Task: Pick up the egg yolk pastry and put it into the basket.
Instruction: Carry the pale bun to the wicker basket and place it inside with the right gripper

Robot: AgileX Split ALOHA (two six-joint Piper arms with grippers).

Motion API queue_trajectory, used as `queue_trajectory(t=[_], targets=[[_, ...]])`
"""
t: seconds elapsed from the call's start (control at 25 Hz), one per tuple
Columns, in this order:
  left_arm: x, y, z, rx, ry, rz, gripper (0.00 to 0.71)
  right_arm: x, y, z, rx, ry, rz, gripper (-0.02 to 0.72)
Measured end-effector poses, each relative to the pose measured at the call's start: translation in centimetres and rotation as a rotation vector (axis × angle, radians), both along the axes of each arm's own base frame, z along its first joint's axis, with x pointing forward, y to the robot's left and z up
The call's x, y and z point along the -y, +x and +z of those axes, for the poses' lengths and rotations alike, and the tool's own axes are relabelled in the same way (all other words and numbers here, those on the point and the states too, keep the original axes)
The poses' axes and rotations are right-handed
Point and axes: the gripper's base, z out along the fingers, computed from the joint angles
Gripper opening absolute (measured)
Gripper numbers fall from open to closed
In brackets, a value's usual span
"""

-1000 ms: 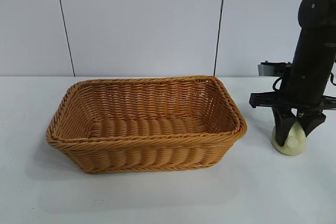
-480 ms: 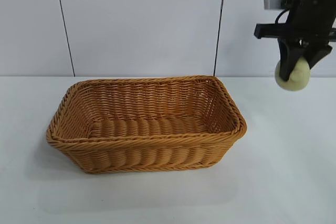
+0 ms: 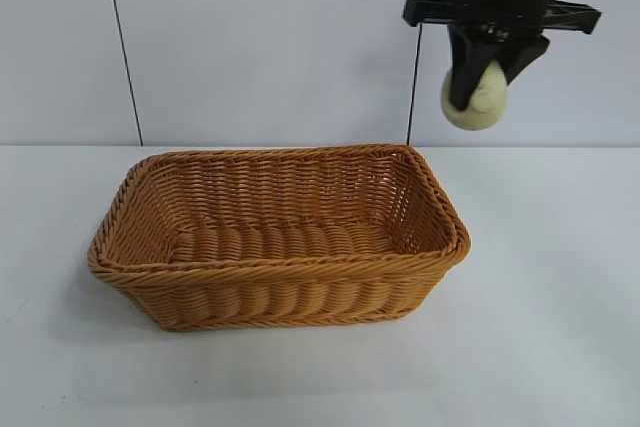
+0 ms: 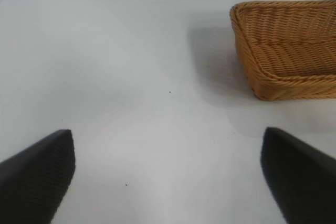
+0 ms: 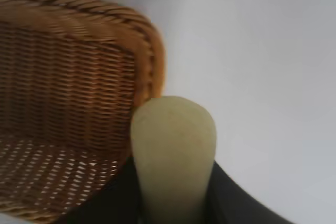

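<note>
My right gripper [image 3: 478,97] is shut on the egg yolk pastry [image 3: 480,99], a pale cream-yellow lump, and holds it high in the air above the far right corner of the basket [image 3: 280,267]. In the right wrist view the pastry [image 5: 173,150] sits squeezed between the dark fingers, with the basket's corner [image 5: 142,40] behind it to the left. The orange-tan wicker basket stands empty on the white table. My left gripper [image 4: 168,177] is open and empty over bare table, away from the basket's end [image 4: 252,77].
A white table [image 3: 540,327] carries the basket; a pale panelled wall with dark vertical seams [image 3: 122,47] stands behind it.
My right gripper lifted the pastry off the table at the basket's right, rose high, then moved left toward the basket's far right corner.
</note>
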Motion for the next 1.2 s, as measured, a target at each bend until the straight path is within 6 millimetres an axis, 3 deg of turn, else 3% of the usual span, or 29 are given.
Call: queue_trajectory(t=[0.24,0.4,0.6,1.04,1.2], targets=[[0.0,0.0,0.0,0.0,-0.002,-0.001,0.692,-6.7,-3.1,0.0,0.0,0.009,0.17,0.181],[0.0,0.0,0.0,0.0,-0.002,-0.001,0.692,-9.3,-4.4,0.0,0.032,0.032,0.223,0.181],[0.0,0.0,0.0,0.0,-0.002,-0.001,0.692,-10.5,-3.9,-1.6,0.047,0.045,0.208,0.181],[0.0,0.0,0.0,0.0,-0.002,-0.001,0.692,-12.1,-2.0,-11.0,-0.073,0.029,0.165,0.188],[0.0,0.0,0.0,0.0,-0.002,-0.001,0.692,-12.2,-2.0,-11.6,-0.085,0.027,0.163,0.302]])
